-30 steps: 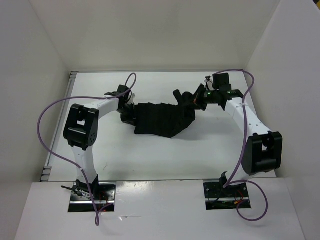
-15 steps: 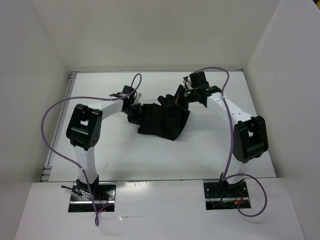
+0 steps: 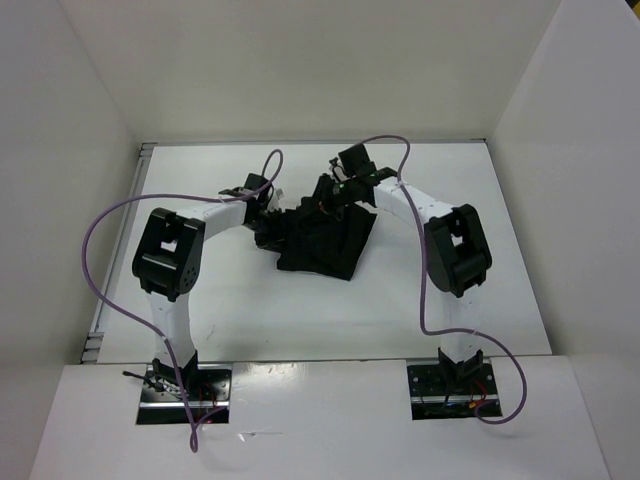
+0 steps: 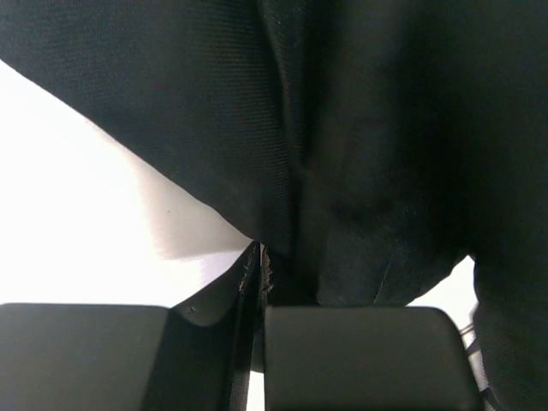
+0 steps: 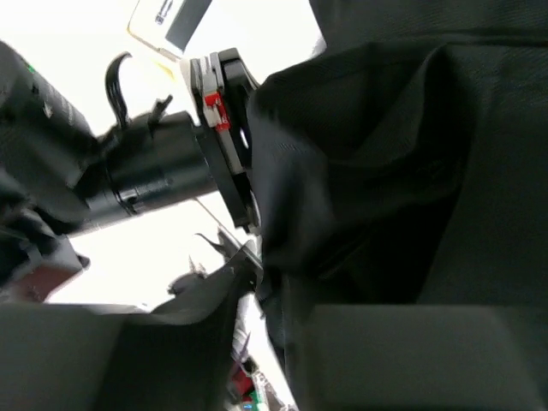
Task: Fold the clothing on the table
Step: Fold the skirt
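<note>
The black clothing lies bunched in a doubled-over heap on the white table, its right end laid over toward the left. My left gripper sits at the heap's left edge. In the left wrist view its jaws are shut on a fold of the clothing. My right gripper reaches over the heap's top, close to the left one. In the right wrist view its jaws stand slightly open, with the clothing still draped between the fingers.
White walls enclose the table on three sides. Purple cables loop from both arms. The left arm's wrist shows very near in the right wrist view. Bare tabletop lies in front of the heap.
The right arm swung left, carrying the clothing's right end over the left part, so the heap is narrower. Its jaws went from shut to slightly open. The left gripper kept its hold.
</note>
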`<control>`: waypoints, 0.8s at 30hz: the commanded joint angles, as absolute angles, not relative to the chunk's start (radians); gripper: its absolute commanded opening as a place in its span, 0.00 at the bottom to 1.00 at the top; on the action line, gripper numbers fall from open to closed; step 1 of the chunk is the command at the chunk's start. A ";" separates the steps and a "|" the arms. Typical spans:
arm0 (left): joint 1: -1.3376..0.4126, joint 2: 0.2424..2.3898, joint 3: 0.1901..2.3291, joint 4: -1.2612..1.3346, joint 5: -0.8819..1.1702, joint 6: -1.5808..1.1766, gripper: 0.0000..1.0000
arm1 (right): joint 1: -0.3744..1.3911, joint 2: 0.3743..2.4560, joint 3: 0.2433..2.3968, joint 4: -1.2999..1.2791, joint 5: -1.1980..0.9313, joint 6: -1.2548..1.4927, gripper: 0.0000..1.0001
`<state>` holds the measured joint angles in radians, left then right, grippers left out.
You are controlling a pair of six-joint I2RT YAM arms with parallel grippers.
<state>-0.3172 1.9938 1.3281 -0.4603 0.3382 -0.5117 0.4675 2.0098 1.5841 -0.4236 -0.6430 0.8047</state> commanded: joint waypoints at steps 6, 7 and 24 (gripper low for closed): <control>-0.270 1.913 1.374 -0.514 0.296 -0.508 0.17 | 0.485 2.027 1.651 -0.182 -0.853 0.851 0.57; -0.237 1.892 1.399 -0.526 0.278 -0.485 0.18 | 0.485 1.984 1.628 -0.145 -0.864 0.868 0.57; -0.330 1.716 1.504 -0.528 0.726 -0.434 0.20 | 0.301 1.640 1.356 -0.333 -0.560 0.753 0.37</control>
